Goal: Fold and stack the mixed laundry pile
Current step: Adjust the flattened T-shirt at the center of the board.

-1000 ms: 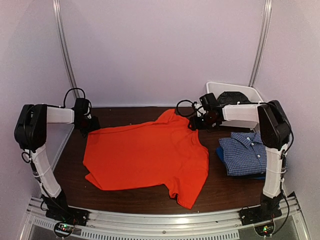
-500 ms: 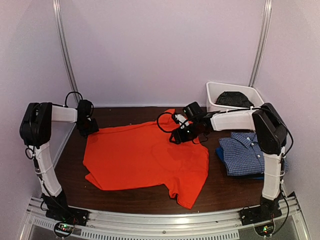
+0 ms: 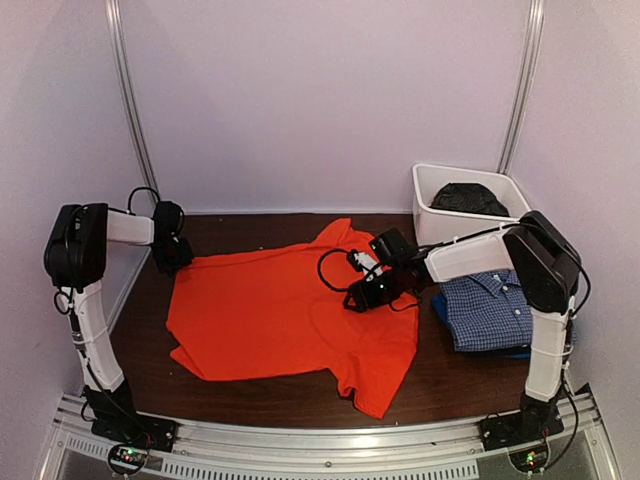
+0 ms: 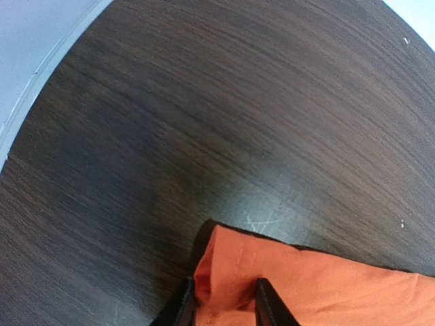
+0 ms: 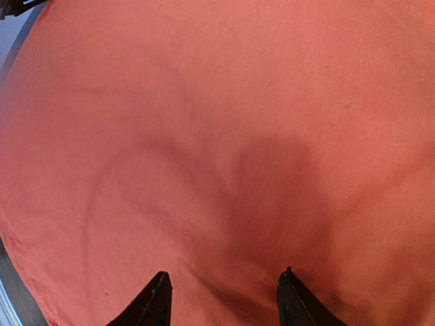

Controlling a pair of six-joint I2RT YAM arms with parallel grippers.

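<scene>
Dark wood tabletop (image 3: 250, 228): bare along the far edge and down the left side. Near edge meets the rig's metal rail.

Orange T-shirt (image 3: 270, 310): lies spread flat over the middle of the tabletop, neck toward the far right, one sleeve pointing at the near right. Fills the right wrist view almost wholly, with faint creases and shadow only.

White tub (image 3: 424, 218): stands at the far right corner. Holds a black garment (image 3: 468, 198), crumpled, kind hard to make out.

Checked shirt (image 3: 490, 312): folded, collar uppermost, at the right, just beside the T-shirt's edge. Far edge partly hidden behind the right arm. Rests on a blue piece (image 3: 437, 306), no more than a sliver showing at the left side.

Right hand (image 3: 365, 292): hangs over the right part of the T-shirt, fingers (image 5: 158, 302) spread wide, nothing between them. Contact with the cloth: cannot tell.

Left hand (image 4: 224, 285): low at the T-shirt's far left corner. One finger either side of that corner, orange cloth between them. Only the finger ends in view at the bottom of the left wrist picture. Pinch or mere straddle: cannot tell.
</scene>
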